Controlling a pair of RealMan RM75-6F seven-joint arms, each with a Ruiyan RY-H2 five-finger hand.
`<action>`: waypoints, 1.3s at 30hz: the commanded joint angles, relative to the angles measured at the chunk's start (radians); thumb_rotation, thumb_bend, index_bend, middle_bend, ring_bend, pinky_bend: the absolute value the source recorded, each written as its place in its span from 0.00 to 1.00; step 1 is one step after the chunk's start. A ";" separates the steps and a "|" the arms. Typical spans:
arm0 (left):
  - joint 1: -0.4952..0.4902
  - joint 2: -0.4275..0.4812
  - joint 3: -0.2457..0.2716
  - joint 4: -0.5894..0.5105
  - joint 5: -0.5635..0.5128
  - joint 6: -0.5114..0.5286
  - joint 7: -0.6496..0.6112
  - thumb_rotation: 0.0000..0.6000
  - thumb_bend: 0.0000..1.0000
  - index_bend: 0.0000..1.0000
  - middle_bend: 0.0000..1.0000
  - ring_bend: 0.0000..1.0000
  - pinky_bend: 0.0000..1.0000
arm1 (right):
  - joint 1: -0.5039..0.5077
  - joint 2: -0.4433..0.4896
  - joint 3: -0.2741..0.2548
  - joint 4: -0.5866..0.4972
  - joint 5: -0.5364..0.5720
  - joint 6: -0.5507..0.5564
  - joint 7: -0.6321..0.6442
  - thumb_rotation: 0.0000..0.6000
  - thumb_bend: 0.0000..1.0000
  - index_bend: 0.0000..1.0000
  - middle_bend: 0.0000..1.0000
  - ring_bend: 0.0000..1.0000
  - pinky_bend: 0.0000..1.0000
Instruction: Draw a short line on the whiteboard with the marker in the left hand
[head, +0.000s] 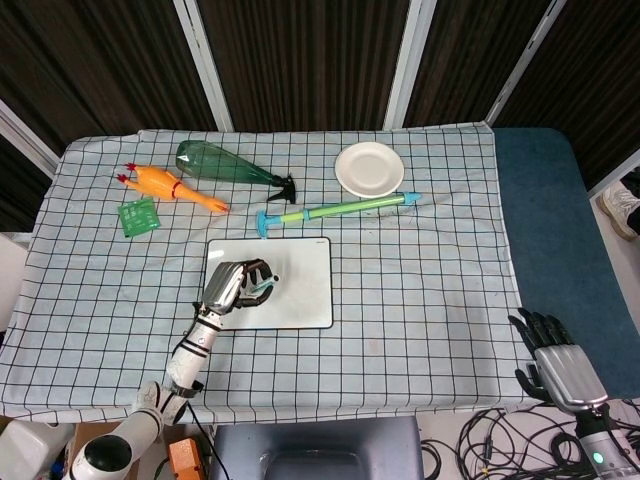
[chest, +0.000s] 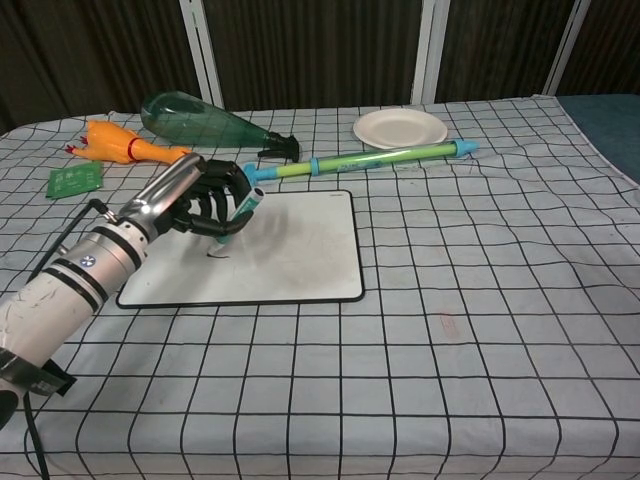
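Left robot hand (chest: 205, 201) curled; right robot hand (head: 556, 367) seemingly open.

A teal marker (chest: 238, 214) slants tip-down over the flat white whiteboard (chest: 300, 250), tip near it.

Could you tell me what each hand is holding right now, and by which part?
The left hand grips the marker around its barrel, tip down on the whiteboard. The right hand holds nothing.
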 joint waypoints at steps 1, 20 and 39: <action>0.004 0.005 0.002 0.005 -0.001 -0.006 -0.004 1.00 0.58 0.76 0.73 0.60 0.70 | 0.000 0.000 0.000 0.000 0.000 0.001 0.001 1.00 0.33 0.00 0.00 0.00 0.08; 0.014 0.025 0.003 0.028 -0.009 -0.020 -0.004 1.00 0.58 0.76 0.73 0.60 0.70 | -0.003 0.001 0.001 0.000 -0.002 0.007 0.004 1.00 0.33 0.00 0.00 0.00 0.08; 0.080 0.182 0.009 -0.047 0.013 0.220 0.178 1.00 0.58 0.76 0.73 0.60 0.70 | -0.004 0.001 -0.006 -0.003 -0.013 0.007 -0.003 1.00 0.33 0.00 0.00 0.00 0.08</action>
